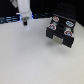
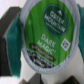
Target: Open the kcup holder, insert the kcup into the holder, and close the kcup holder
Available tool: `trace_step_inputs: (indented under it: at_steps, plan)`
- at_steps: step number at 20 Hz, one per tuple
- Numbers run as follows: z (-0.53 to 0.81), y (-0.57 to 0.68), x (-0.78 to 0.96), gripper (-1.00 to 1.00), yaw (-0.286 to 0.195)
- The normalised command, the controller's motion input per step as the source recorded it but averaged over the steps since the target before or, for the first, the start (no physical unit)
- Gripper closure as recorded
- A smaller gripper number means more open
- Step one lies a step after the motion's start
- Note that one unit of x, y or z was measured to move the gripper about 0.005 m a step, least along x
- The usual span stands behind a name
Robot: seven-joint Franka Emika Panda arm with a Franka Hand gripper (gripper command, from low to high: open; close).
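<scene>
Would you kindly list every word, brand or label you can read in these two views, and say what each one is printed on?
"GREEN MOUNTAIN" on the green lid of the kcup, wrist view.
"DARK MAGIC" lower on the same lid.
The dark band of small print under "DARK MAGIC" and the small square mark beside it are too blurred to read.
The pods on the kcup holder carry red and white labels, too small to read in the exterior view.
</scene>
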Motion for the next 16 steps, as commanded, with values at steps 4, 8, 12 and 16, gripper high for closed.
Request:
trace_step_inputs:
  at_steps: [4,8,12,16]
  plan:
    - [0.39,0.63,0.1,1.0,0.014]
    - [0.27,0.65,0.01,1.0,0.011]
    - [0.22,0.63,-0.01,1.0,0.015]
    - [0.23,0.63,0.03,1.0,0.024]
